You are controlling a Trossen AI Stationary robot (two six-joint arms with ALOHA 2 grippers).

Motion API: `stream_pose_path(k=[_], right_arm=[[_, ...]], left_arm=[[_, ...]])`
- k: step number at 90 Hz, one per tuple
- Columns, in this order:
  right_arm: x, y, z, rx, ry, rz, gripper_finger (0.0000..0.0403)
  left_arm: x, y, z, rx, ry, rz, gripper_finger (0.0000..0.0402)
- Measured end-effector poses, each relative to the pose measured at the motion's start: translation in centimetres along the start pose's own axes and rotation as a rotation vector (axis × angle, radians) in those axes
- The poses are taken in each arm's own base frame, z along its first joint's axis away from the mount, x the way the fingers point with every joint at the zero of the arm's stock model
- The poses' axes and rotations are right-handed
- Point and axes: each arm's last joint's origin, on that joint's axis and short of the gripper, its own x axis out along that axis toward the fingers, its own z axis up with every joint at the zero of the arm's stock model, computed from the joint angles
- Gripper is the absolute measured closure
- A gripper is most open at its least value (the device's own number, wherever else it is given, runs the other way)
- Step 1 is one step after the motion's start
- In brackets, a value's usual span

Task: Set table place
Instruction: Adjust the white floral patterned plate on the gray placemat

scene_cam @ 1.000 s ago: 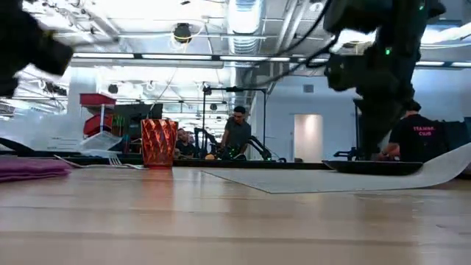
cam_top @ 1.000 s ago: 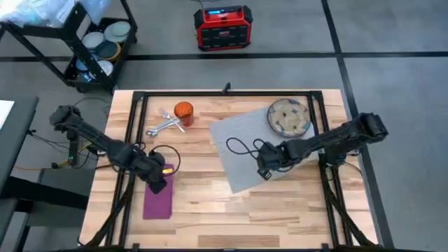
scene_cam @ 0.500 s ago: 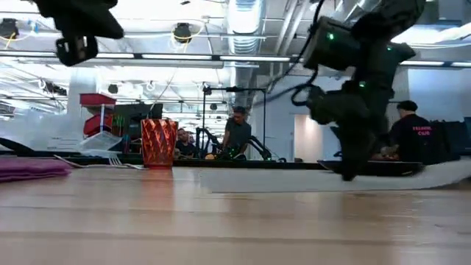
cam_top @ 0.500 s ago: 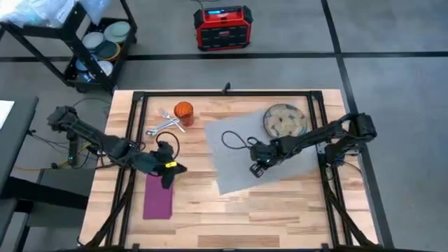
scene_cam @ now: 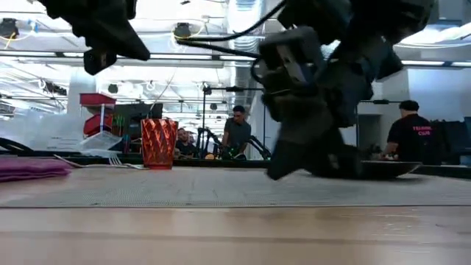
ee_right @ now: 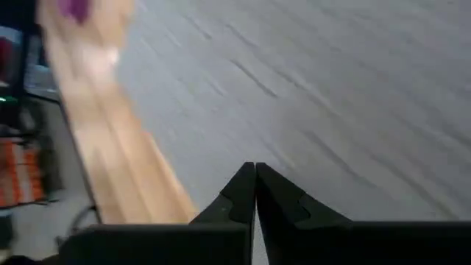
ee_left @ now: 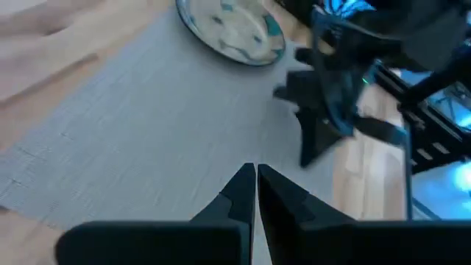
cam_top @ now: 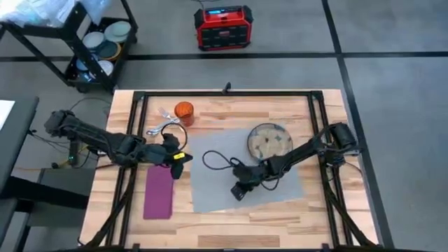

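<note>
Grey mat [cam_top: 241,175] flat mid-counter [cam_top: 231,224], plate [cam_top: 269,141] on its 1 o'clock corner. Right tool [cam_top: 239,191] fingers together, low on mat; left tool [cam_top: 178,157] pinched empty. Your next: napkin [cam_top: 158,192], cutlery [cam_top: 162,122] at 10 o'clock.

Beyond the far edge we see a red and black boxy device [cam_top: 222,28] on the grey floor, and at the far left a black wheeled cart [cam_top: 84,43] holding stacked round plates [cam_top: 112,36]. In the low view we count 3 people: a person in a dark shirt [scene_cam: 236,134], another in a black shirt [scene_cam: 410,135] and one sitting just right of the red cup.
</note>
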Motion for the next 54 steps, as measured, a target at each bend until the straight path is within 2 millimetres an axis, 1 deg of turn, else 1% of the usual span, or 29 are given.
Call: stream_pose_path(k=[7,16,21,28,34,40,54], right_arm=[[0.6,1.0,0.4,-0.018,-0.037,0.116,0.0403],[0.7,1.9,1.4,-0.067,-0.1,0.244,0.0403],[0.1,2.1,2.3,-0.088,-0.141,0.269,0.0403],[-1.3,2.4,3.7,-0.105,-0.207,0.249,0.0403],[-3.1,2.7,4.5,-0.104,-0.249,0.178,0.0403],[-5.1,2.4,4.9,-0.112,-0.267,0.041,0.0403],[-10.4,0.6,4.9,-0.122,-0.248,-0.344,0.0403]], left_arm=[[0.6,0.0,0.1,-0.003,-0.006,0.013,0.0402],[1.6,-0.1,0.4,0.009,-0.03,0.013,0.0402],[2.3,-0.4,0.7,0.01,-0.059,0.0,0.0402],[3.6,-0.7,1.4,0.006,-0.101,-0.046,0.0402],[5.0,-0.8,2.0,0.006,-0.123,-0.094,0.0402],[6.4,-0.7,2.4,-0.011,-0.135,-0.127,0.0401],[10.2,0.7,2.7,-0.147,-0.132,-0.137,0.0402]])
